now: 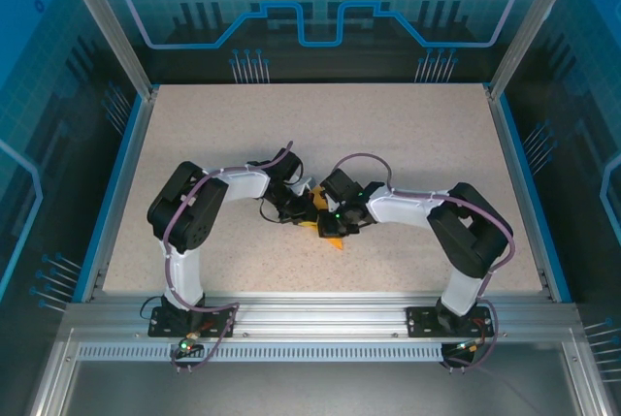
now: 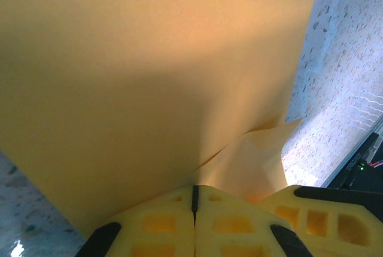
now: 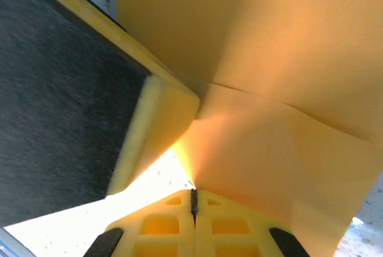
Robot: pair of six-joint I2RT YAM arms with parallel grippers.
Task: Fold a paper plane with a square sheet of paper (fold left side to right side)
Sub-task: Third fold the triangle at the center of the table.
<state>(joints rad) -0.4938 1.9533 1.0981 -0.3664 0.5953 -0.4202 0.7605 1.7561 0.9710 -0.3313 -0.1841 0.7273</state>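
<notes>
Square sheet of paper [image 2: 149, 77]: mid-table, slightly toward the near edge, caught between the two wrists. From the top camera just a small orange patch sticks out under the arms, with one sharp corner pointing at the near edge and a bit to the right. The long axis can't be read, too much is covered. Not flat: in the left wrist view the sheet rises as one broad plane straight up from the finger seam, and a second loose flap curls off low on the right. In the right wrist view a straight crease [image 3: 287, 108] runs diagonally across it, upper left to lower right, and the surface below it is bent into facets. Left gripper [image 2: 194, 200]: yellow fingers pressed together with no gap, and the paper edge comes out right at the seam, so it's pinching the sheet. Right gripper [image 3: 193, 200]: same, fingers closed tight with the paper seated at the seam. The two grippers sit just beside each other, and each one's finger shows at the side of the other's camera. Speckled table [image 2: 347, 89] shows past the sheet's right edge. Can't tell whether the sheet touches the table.
</notes>
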